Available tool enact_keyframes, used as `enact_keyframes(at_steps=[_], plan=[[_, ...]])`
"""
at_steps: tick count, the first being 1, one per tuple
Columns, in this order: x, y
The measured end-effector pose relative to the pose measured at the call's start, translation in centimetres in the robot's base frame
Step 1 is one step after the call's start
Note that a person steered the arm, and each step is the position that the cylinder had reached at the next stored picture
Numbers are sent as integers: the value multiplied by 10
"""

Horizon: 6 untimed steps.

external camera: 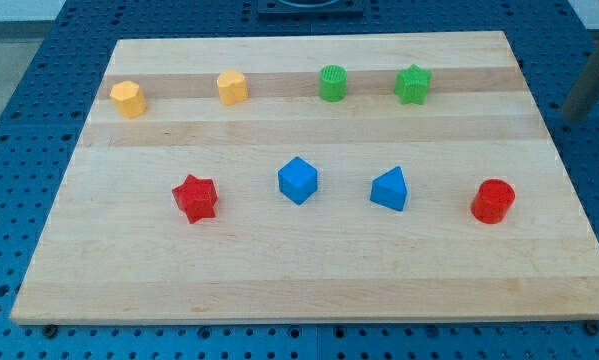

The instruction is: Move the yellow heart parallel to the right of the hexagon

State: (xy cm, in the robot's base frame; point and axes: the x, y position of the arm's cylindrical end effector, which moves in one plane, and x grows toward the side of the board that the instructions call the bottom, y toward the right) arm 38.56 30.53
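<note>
Tool-wise, my tip (572,118) is hovering bare, carrying nothing, right of the worktop (309,290); next I'm reaching the yellow heart (232,88), probably nudging it level with the yellow hexagon (128,99).

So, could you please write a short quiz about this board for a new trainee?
1. How many blocks stand on the wooden board?
2. True or false: the yellow plastic heart lies at the view's left of the yellow plastic hexagon.
3. My tip is: A among the blocks; B off the board, at the view's right; C touching a block.
Key: 1 eight; 2 false; 3 B.
</note>
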Motion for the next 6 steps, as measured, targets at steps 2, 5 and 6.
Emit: enact_keyframes(at_steps=[2, 5, 6], plan=[[12, -194], [-76, -325], [-103, -376]])
